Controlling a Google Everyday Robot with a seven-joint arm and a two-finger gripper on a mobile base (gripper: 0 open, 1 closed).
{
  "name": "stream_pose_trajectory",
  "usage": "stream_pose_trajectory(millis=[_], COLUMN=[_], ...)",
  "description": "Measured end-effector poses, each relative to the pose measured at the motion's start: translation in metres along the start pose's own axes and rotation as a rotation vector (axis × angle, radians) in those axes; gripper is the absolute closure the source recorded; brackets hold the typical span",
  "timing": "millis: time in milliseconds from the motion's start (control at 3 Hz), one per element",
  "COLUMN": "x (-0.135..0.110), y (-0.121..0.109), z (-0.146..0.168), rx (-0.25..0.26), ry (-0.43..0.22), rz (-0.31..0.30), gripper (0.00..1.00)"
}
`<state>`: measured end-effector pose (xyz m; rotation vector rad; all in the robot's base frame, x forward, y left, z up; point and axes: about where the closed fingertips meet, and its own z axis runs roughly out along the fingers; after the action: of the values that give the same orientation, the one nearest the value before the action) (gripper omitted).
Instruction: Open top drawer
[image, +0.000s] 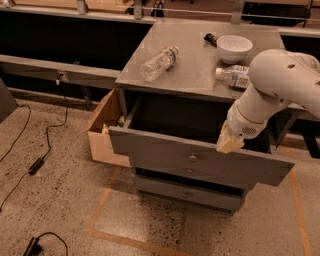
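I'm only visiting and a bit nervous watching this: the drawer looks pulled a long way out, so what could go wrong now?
1. The top drawer stands far out and looks skewed; more pulling might bring it right out.
2. The claw sits at the drawer's upper edge, not on the knob, so it may slip off.
3. The arm hangs close to a bottle lying on the cabinet top and could knock it.

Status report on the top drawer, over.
Gripper at front edge of top drawer, right of centre. Drawer pulled well out. Cardboard box at its left, not blocking.
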<state>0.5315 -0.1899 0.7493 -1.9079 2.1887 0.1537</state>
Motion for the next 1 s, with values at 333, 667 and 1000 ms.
stream_pose_trajectory(millis=[333,667,1000], x=[0.002,0.005,0.011], y=[-0.027,-0.058,-0.077], z=[0.006,0.009,0.022], rx=[0.069,0.136,0.172], ry=[0.014,0.027,0.015], rz=[0.009,0.019,0.017], gripper=[1.00,1.00,1.00])
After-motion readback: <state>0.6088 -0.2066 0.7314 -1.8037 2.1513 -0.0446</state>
